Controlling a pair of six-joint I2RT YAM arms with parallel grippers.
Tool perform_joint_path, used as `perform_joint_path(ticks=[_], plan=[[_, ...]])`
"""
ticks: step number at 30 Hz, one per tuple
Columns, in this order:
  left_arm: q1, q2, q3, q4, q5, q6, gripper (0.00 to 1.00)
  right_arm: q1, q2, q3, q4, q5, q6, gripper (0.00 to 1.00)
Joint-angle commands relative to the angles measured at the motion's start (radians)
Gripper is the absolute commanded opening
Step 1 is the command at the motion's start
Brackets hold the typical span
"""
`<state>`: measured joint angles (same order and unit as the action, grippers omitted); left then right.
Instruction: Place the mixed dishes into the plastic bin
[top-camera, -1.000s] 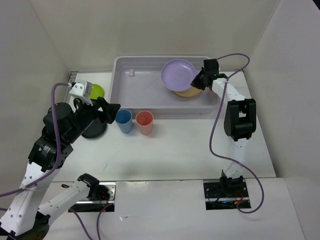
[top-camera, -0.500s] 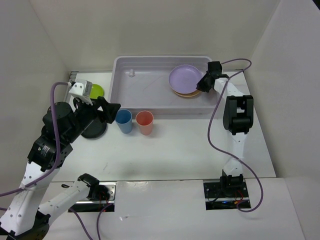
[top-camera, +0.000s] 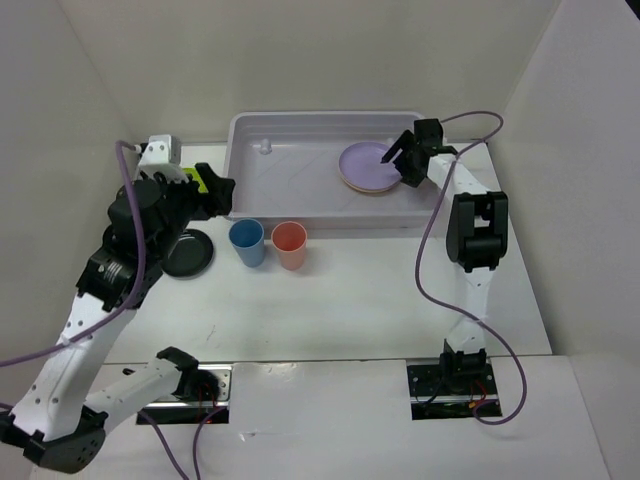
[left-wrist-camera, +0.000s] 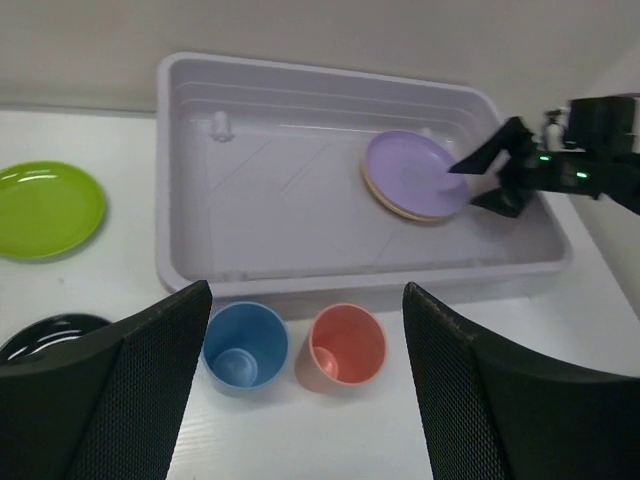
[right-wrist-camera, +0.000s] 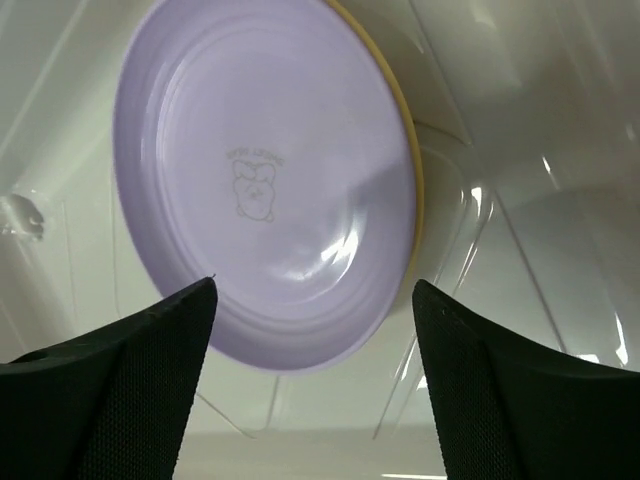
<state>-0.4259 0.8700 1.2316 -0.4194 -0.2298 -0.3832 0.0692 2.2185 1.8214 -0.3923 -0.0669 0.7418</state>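
Observation:
The plastic bin (top-camera: 290, 190) stands at the back of the table. On its floor at the right lies the lavender plate (top-camera: 362, 163), stacked on the orange-yellow plate (right-wrist-camera: 412, 170). My right gripper (top-camera: 398, 163) hovers open at that plate's right edge, holding nothing; in the right wrist view the lavender plate (right-wrist-camera: 265, 190) lies flat between and beyond the fingers. My left gripper (left-wrist-camera: 307, 290) is open and empty above the blue cup (left-wrist-camera: 245, 345) and coral-pink cup (left-wrist-camera: 347, 345), which stand upright before the bin's front wall. The lime-green plate (left-wrist-camera: 45, 207) and black dish (top-camera: 190, 252) lie left of the bin.
White enclosure walls close in the table on the left, back and right. A small white knob (top-camera: 263, 146) sits in the bin's back left part. The right arm's purple cable (top-camera: 432, 250) loops over the table's right side.
My right gripper lowered the lavender plate onto the orange-yellow plate and opened, letting it go. My left arm swung back toward the bin's left end.

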Motion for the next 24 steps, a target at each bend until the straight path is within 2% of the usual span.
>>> perform_joint_path(ticks=[1, 3, 4, 6, 8, 9, 12, 14, 18, 21, 24], plan=[[0.045, 0.087, 0.086, 0.022, -0.129, -0.048, 0.84, 0.001, -0.152, 0.001, 0.018, 0.035, -0.015, 0.85], [0.091, 0.208, 0.211, -0.042, 0.011, -0.069, 0.84, 0.012, -0.234, -0.011, 0.03, 0.045, -0.028, 0.85], [0.151, 0.256, 0.238, -0.042, 0.074, -0.085, 0.84, 0.012, -0.265, -0.034, 0.044, 0.045, -0.038, 0.87], [0.217, 0.267, 0.238, 0.037, 0.229, -0.144, 0.84, 0.024, -0.366, -0.062, 0.059, 0.026, -0.038, 0.87], [0.337, 0.267, 0.186, 0.15, 0.317, -0.198, 0.84, 0.035, -0.442, -0.126, 0.105, -0.008, -0.05, 0.87], [0.379, 0.28, 0.165, 0.183, 0.414, -0.21, 0.83, 0.049, -0.518, -0.145, 0.116, -0.017, -0.064, 0.87], [0.547, 0.348, 0.059, 0.247, 0.559, -0.282, 0.83, 0.084, -0.635, -0.226, 0.136, -0.033, -0.074, 0.88], [0.619, 0.348, -0.007, 0.257, 0.586, -0.295, 0.81, 0.118, -0.75, -0.292, 0.147, -0.033, -0.087, 0.88], [0.711, 0.275, -0.112, 0.191, 0.489, -0.335, 0.83, 0.165, -0.894, -0.41, 0.168, -0.033, -0.096, 0.88], [0.83, 0.264, -0.243, 0.191, 0.559, -0.359, 0.81, 0.175, -0.953, -0.445, 0.177, -0.073, -0.096, 0.88], [0.9, 0.285, -0.369, 0.191, 0.647, -0.372, 0.79, 0.175, -0.979, -0.465, 0.19, -0.096, -0.096, 0.89]])
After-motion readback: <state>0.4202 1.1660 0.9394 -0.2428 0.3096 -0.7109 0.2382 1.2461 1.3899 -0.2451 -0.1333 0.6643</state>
